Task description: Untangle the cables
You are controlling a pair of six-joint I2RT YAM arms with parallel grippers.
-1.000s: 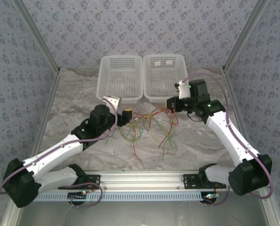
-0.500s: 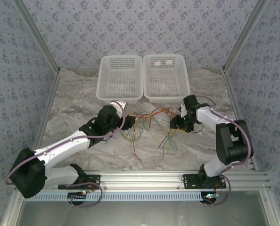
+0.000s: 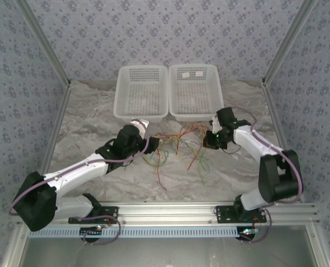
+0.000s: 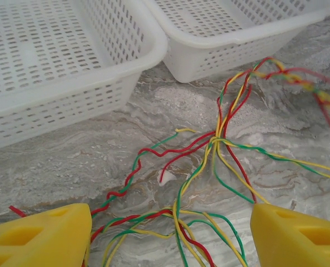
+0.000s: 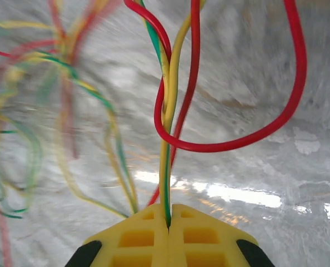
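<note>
The cables (image 3: pixel 176 146) are thin red, green and yellow wires lying tangled on the marble table in front of two baskets. In the left wrist view they cross in a knot (image 4: pixel 215 139), and several strands run between my yellow fingers (image 4: pixel 40 236). My left gripper (image 3: pixel 150 142) stands open at the tangle's left end, well above the table, its jaws wide on either side of the strands (image 4: pixel 168 239). My right gripper (image 3: pixel 208 142) is at the tangle's right end. It is shut (image 5: pixel 169 222) on a yellow and a green cable (image 5: pixel 166 167), with a red loop (image 5: pixel 237 142) hanging just beyond.
Two white perforated baskets stand side by side behind the tangle: the left basket (image 3: pixel 119 92) and the right basket (image 3: pixel 218 89). Their near walls (image 4: pixel 148 55) lie close beyond the wires. Free table lies to the left, the right and in front of the cables.
The right arm has folded in, bringing its gripper down from the basket's edge onto the tangle's right end, where it opened and shut again. The left gripper has come down a little.
</note>
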